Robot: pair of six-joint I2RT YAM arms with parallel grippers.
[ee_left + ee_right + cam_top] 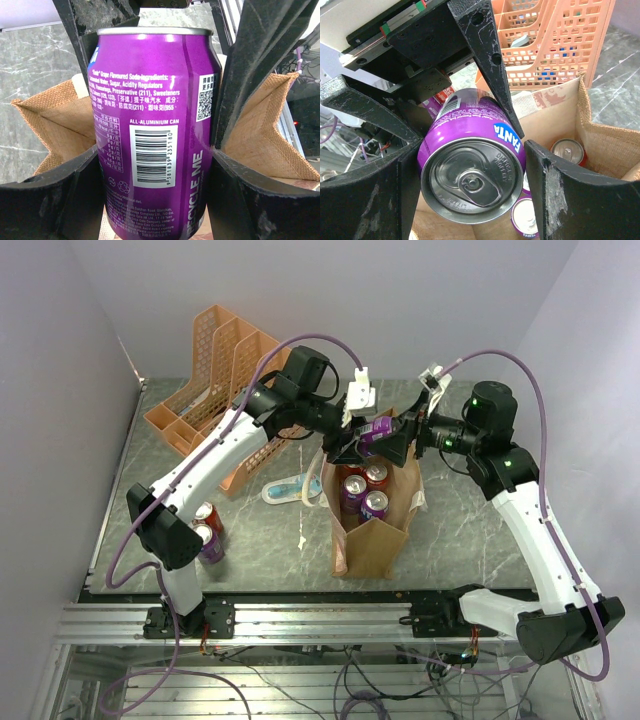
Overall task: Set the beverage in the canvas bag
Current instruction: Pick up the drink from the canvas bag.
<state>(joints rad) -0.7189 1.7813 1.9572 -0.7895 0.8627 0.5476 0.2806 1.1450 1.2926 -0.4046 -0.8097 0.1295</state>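
Above the open mouth of the canvas bag (372, 540), a smooth purple aluminium can (378, 429) lies tilted on its side, pinched across its cylindrical wall by the left gripper (157, 165). The right gripper (472, 192) has its fingers flanking the silver lid end; I cannot tell whether they press on it. Bag: coarse tan weave, boxy, upright, with four cans (362, 492) standing inside.
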